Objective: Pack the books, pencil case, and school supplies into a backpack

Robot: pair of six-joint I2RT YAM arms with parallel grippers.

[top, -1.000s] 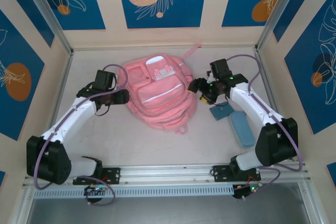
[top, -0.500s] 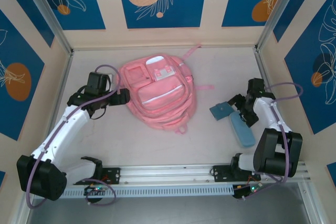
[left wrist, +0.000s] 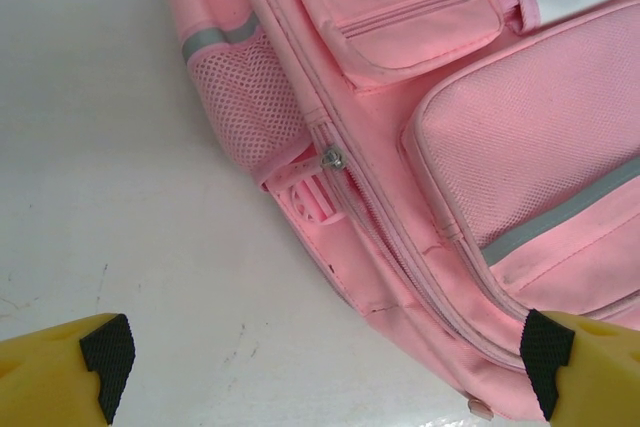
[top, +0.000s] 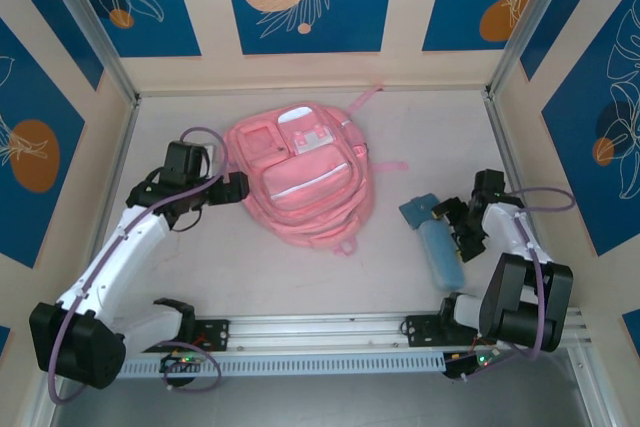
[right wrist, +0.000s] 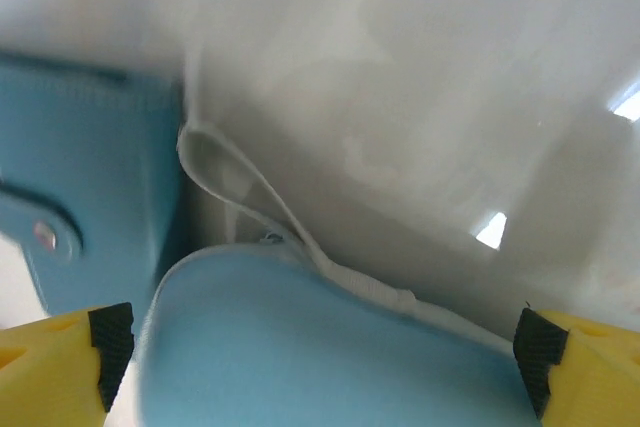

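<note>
The pink backpack [top: 300, 175] lies flat in the middle of the table, front pockets up. My left gripper [top: 234, 188] is open at its left edge; in the left wrist view the left gripper [left wrist: 325, 357] spans the backpack [left wrist: 470, 147] seam and bare table, holding nothing. The light blue pencil case [top: 440, 255] lies at the right. My right gripper [top: 458, 224] is open beside its upper end; in the right wrist view the right gripper [right wrist: 322, 347] has the pencil case [right wrist: 300, 357] between its spread fingers. The books are out of view.
A darker blue flat pouch [top: 419, 209] with a snap lies just above the pencil case and shows as the pouch [right wrist: 80, 187] in the right wrist view. A pink strap [top: 392, 165] trails from the backpack's right side. The right wall [top: 510, 167] stands close behind the right arm.
The right gripper left the backpack's right side, swung right and down to the pencil case, and opened. The pencil case slid left and turned more upright. The left jaws opened wider.
</note>
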